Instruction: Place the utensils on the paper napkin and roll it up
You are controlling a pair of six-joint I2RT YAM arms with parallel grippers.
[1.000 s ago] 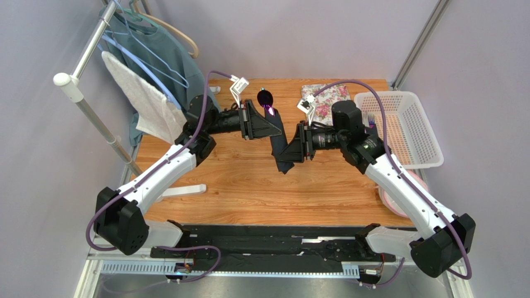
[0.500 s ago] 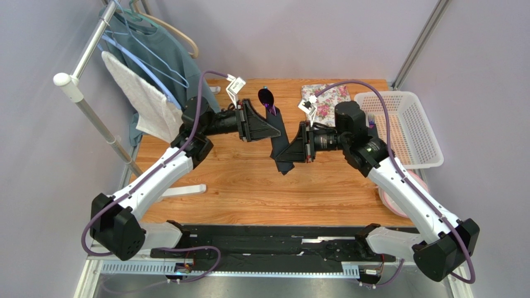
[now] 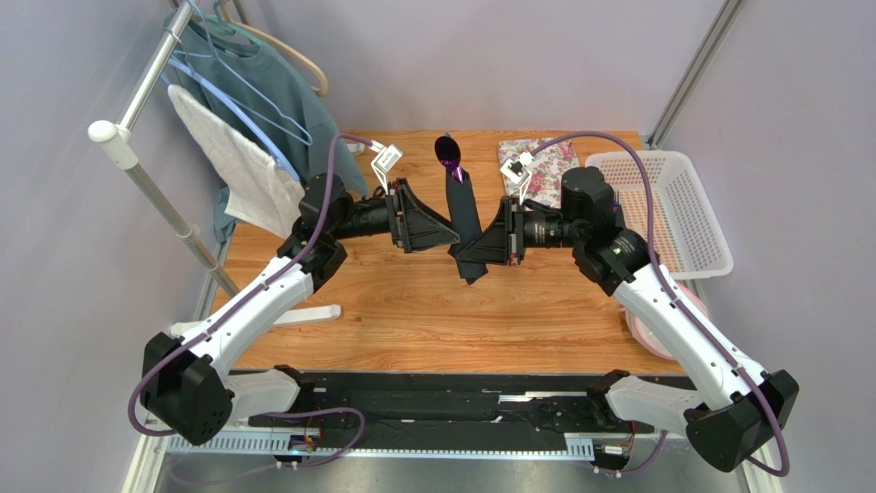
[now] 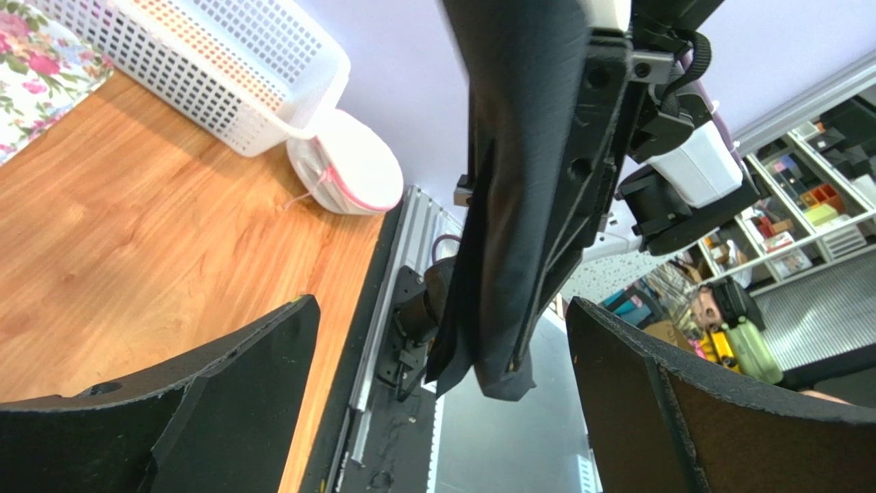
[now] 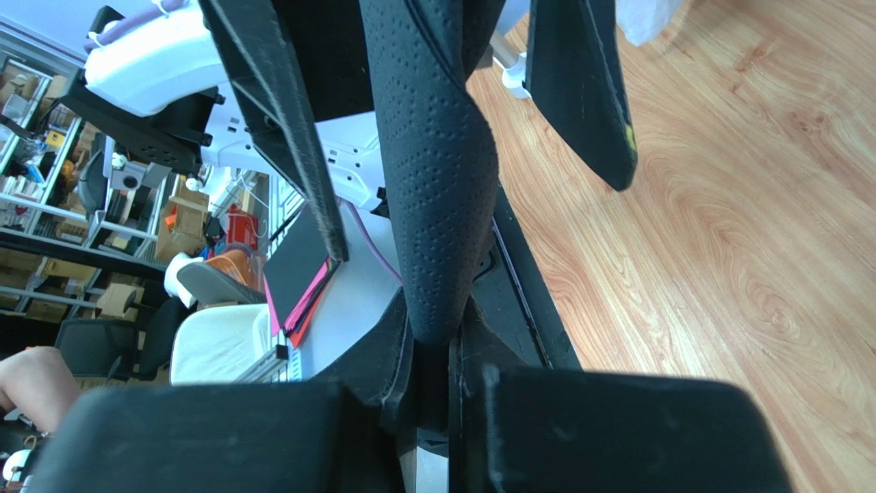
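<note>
The paper napkin is a black roll held up above the table's middle. A purple spoon sticks out of its far end; any other utensils are hidden inside. My right gripper is shut on the roll's lower part; in the right wrist view the napkin runs up from between its clamped jaws. My left gripper stands wide open on the roll's left. In the left wrist view the napkin hangs between its spread fingers without touching them.
A floral mat lies at the back of the wooden table. To the right stands a white mesh basket, with a pink-rimmed bowl nearer the front. A clothes rack with hanging cloths stands at the left edge.
My left gripper has opened and let go of the roll. My right gripper has shut on it. The roll has swung more upright and shifted slightly right.
</note>
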